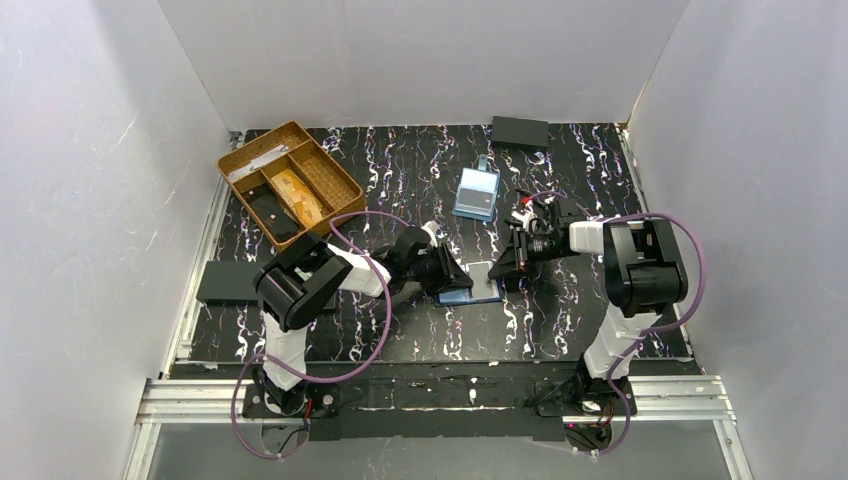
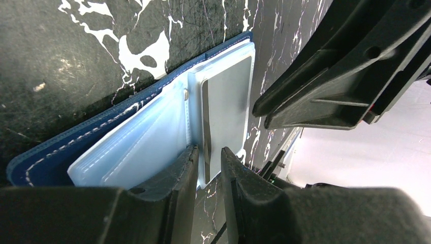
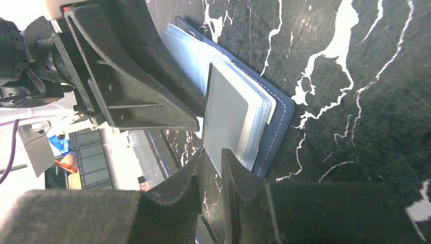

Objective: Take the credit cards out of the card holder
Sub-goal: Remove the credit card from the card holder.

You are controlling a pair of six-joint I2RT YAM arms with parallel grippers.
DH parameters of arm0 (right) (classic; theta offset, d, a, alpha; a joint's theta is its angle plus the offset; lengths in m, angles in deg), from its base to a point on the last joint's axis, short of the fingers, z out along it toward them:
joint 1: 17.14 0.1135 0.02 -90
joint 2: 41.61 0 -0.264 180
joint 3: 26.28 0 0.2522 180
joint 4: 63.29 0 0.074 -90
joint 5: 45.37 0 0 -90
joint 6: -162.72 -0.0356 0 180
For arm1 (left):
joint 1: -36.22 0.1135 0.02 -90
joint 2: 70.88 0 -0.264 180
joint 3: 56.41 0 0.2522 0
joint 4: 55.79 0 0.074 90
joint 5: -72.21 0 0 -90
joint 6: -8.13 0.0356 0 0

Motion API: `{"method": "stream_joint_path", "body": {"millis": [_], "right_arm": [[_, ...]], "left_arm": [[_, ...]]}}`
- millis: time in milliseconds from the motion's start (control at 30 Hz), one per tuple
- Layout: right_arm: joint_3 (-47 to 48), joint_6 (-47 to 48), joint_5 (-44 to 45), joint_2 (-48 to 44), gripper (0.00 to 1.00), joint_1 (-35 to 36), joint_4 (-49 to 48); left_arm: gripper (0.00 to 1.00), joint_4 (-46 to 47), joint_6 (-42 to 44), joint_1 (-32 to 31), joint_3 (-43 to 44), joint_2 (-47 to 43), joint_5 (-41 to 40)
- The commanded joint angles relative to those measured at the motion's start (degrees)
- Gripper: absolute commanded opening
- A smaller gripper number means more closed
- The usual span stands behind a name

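The navy card holder (image 1: 458, 296) lies open on the table between my grippers, its light blue sleeves fanned out (image 2: 137, 147). A pale whitish credit card (image 2: 228, 101) sits at the top sleeve and also shows in the right wrist view (image 3: 226, 114). My left gripper (image 2: 208, 157) has its jaws closed to a narrow gap on the edge of a sleeve of the card holder (image 3: 277, 122). My right gripper (image 3: 212, 157) is slightly open at the near corner of the pale card. In the top view the left gripper (image 1: 447, 272) and right gripper (image 1: 507, 262) face each other across the holder. No orange cards show.
A light blue clear case with a tab (image 1: 476, 192) lies behind the holder. A brown divided tray (image 1: 290, 180) stands at the back left. Flat black rectangles lie at the back right (image 1: 520, 132) and the left edge (image 1: 228, 282). White walls enclose the table.
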Motion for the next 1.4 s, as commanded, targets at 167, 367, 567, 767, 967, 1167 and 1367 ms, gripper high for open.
{"method": "stream_joint_path", "body": {"millis": [167, 367, 567, 767, 967, 1167, 1367], "right_arm": [[-0.2, 2.2, 0.2, -1.5, 0.27, -1.5, 0.5], [-0.2, 2.1, -1.3, 0.0, 0.27, -1.1, 0.6], [-0.1, 2.0, -0.7, 0.5, 0.27, -0.4, 0.8], [-0.1, 2.0, 0.3, 0.9, 0.27, -0.4, 1.0], [0.0, 1.6, 1.4, 2.3, 0.27, 0.1, 1.1], [0.7, 1.7, 4.2, 3.2, 0.27, 0.9, 2.5], [1.2, 1.6, -1.2, 3.8, 0.27, 2.0, 2.1]], "left_arm": [[0.23, -3.8, 1.3, -0.3, -0.6, 1.1, -2.0], [0.24, -3.8, 1.2, -0.3, -0.4, 1.4, -1.8], [0.23, -3.7, 1.2, -0.3, -0.3, 1.5, -1.8], [0.24, -3.7, 1.1, -0.3, -0.5, 1.5, -1.8], [0.23, -3.7, 1.1, -0.3, -0.4, 1.6, -1.7], [0.24, -3.6, 1.1, -0.2, -0.3, 1.9, -1.3], [0.24, -3.5, 0.9, -0.2, -0.2, 2.4, -0.9]]}}
